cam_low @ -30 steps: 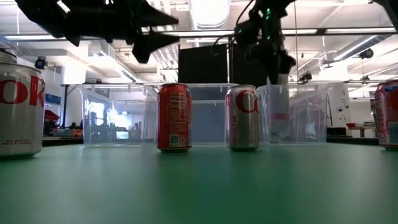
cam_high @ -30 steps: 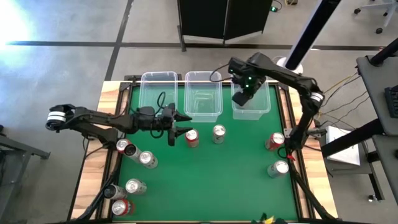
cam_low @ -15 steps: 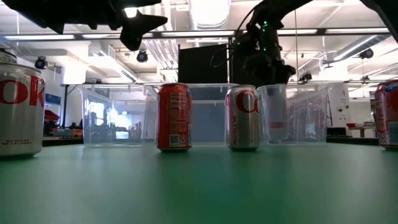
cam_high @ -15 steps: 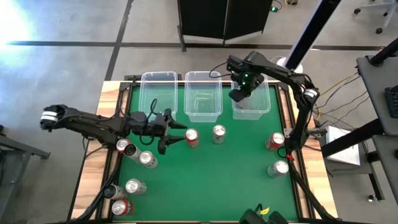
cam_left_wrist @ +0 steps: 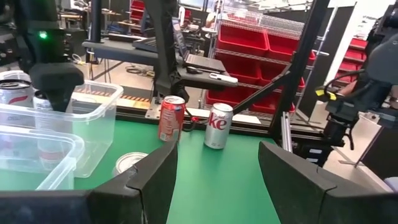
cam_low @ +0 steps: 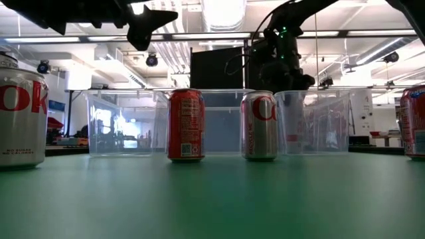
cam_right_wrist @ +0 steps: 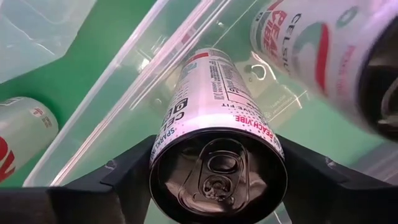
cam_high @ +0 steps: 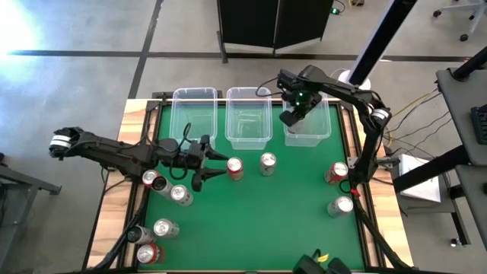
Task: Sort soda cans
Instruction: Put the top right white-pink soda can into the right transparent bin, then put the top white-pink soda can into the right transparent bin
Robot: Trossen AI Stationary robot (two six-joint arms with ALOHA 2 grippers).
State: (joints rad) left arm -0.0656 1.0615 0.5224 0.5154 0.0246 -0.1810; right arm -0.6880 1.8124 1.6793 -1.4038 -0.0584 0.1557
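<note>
My right gripper hangs over the right clear bin, shut on a white soda can with a black top. Another white can lies inside that bin. My left gripper is open above the table, just left of an upright red can; nothing is between its fingers. A silver can stands to the right of the red one. More cans stand at the right and lie or stand at the left. My right gripper pinches the white can between its two fingers, on opposite sides of its wall close to the black top end. The can is lowered into the right bin, tilted, its bottom end pointing down into the bin.
Three clear bins sit in a row at the far edge: left, middle, right. A silver can stands near the right edge. Several cans cluster at the near left. The green mat's middle and near part is open.
My left gripper has drawn back toward the table's near-left, away from the bins, staying open beside the red can. My right gripper has come down a little over the right bin with the white can still in its hold.
</note>
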